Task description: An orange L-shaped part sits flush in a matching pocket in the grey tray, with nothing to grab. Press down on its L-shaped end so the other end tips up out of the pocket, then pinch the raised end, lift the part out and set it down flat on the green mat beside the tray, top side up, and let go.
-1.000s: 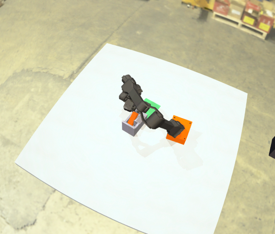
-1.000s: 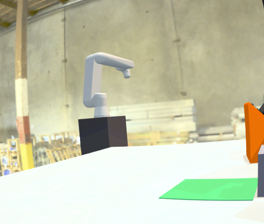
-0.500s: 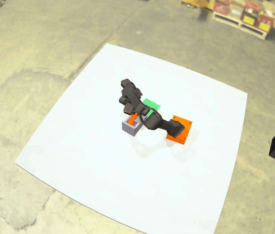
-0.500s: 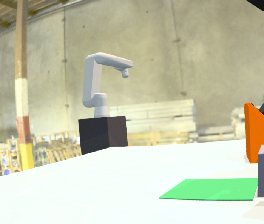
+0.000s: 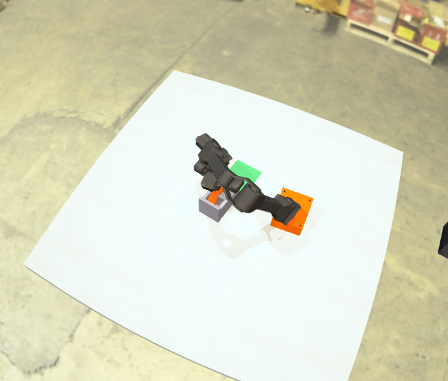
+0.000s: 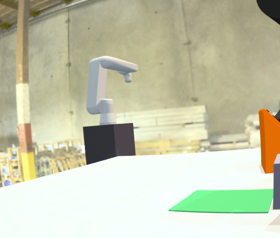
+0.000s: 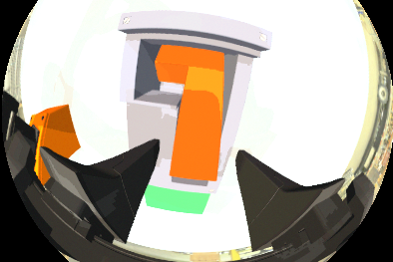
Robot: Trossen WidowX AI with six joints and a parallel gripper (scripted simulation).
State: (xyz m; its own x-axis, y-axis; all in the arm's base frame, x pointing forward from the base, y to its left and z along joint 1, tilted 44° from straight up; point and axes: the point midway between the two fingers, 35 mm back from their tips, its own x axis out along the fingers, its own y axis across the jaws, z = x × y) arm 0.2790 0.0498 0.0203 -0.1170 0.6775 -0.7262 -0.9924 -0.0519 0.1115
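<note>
I look at the big white table (image 5: pixel 141 254) first, then at my dark arm (image 5: pixel 232 186) reaching out from its orange base (image 5: pixel 297 209) toward the grey tray (image 7: pixel 193 34). The tray stands just beside the green mat (image 6: pixel 227 200), and in the side view their edges look like they touch. Inside the tray sits the orange L-shaped part (image 7: pixel 196 118). In the wrist view it looks tipped, with its long end poking up past the tray wall toward me and its hooked end down in the pocket, so I think the pressing is done and the pinch comes next. My gripper (image 7: pixel 199 177) hangs right above that long end, parted about halfway, with nothing in it. One finger (image 7: pixel 116 183) is on one side of the part and the other finger (image 7: pixel 275 197) is on the other side, and neither touches it. To do this well, I think I should go straight down slowly, keep the raised end in the middle of the gap, and stop before my fingers bump the tray wall. A bump could knock the part back into its pocket. Then I should squeeze gently on its two long sides and lift straight up.
</note>
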